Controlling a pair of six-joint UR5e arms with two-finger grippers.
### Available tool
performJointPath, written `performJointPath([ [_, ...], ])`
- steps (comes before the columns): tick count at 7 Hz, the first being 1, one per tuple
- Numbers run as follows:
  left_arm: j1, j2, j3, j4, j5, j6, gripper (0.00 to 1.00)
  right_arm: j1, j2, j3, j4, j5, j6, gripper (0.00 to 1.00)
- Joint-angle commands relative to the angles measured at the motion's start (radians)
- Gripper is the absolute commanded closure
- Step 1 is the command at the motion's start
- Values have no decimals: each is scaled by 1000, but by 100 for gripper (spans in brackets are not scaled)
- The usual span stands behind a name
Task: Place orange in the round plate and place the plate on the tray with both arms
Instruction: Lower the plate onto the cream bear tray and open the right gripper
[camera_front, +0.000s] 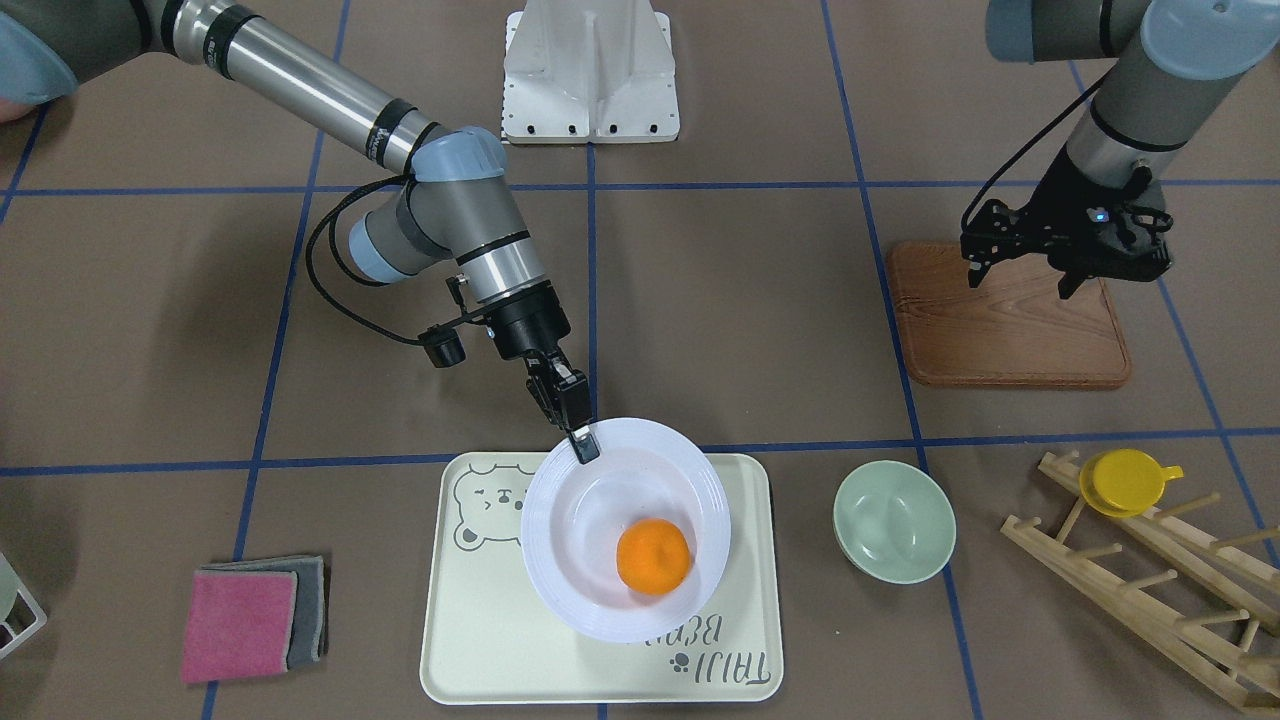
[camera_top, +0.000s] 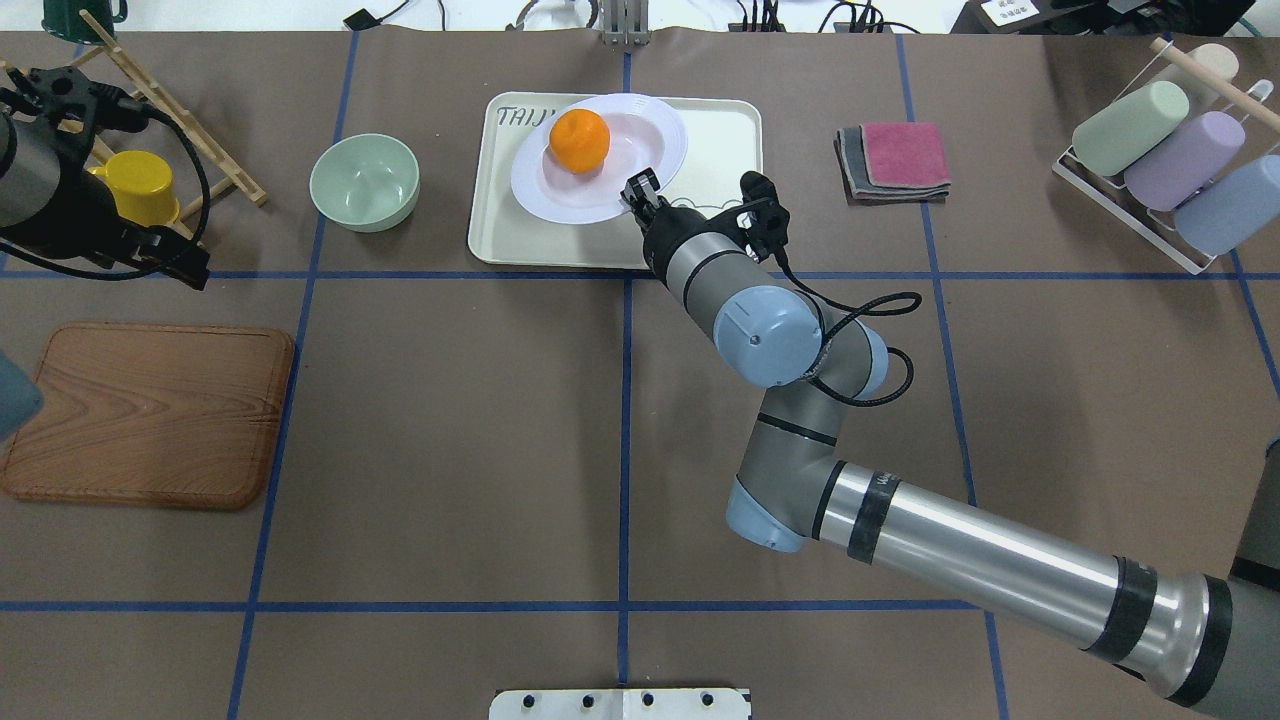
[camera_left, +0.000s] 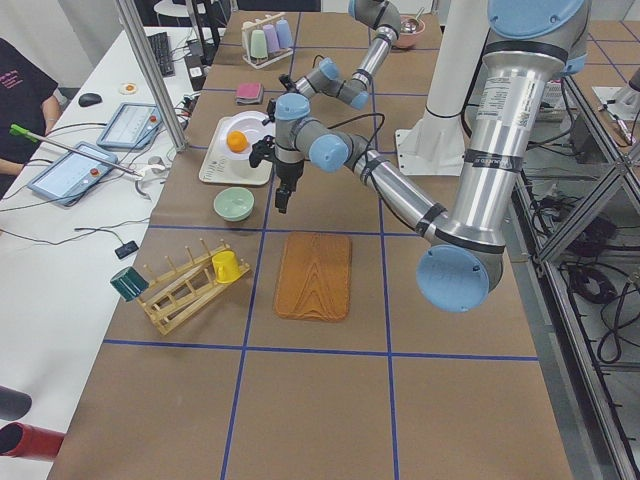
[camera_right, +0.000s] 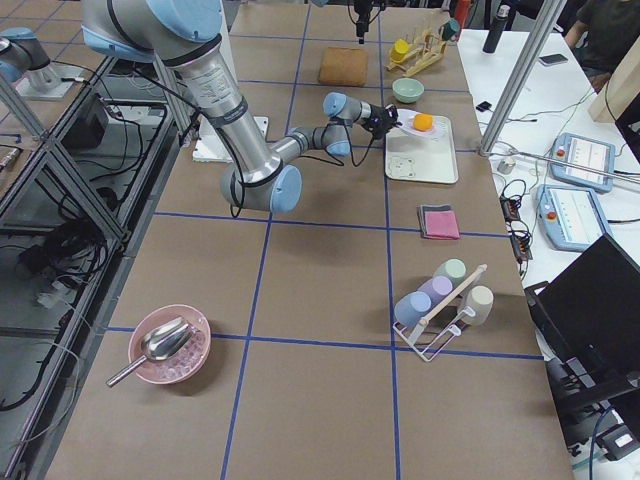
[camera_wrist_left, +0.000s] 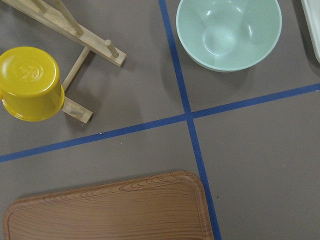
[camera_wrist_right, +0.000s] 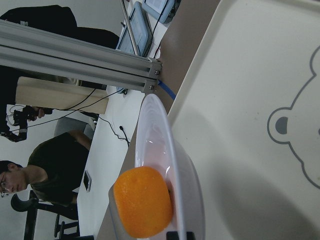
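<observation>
orange (camera_front: 653, 556) in the round plate (camera_front: 690, 470), rim pinched by the right gripper (camera_front: 583, 440), seemingly not yet released onto the tray (camera_front: 480, 640) beneath; left gripper (camera_front: 1018, 285) gapes empty

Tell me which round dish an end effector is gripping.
The white round plate holding the orange: the right end effector pinches its rim. The pale green bowl sits free.
</observation>
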Motion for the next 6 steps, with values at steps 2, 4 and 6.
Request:
performJointPath([
  [2, 0, 0, -3, 0, 0, -8, 3, 0, 21, -35, -84, -5, 14, 100],
  [4, 0, 0, -5, 0, 0, -10, 3, 1, 43, -25, -167, 11, -1, 18],
  [6, 0, 0, -5, 0, 0, -10, 3, 35, 30, 101, -338, 205, -249, 1],
])
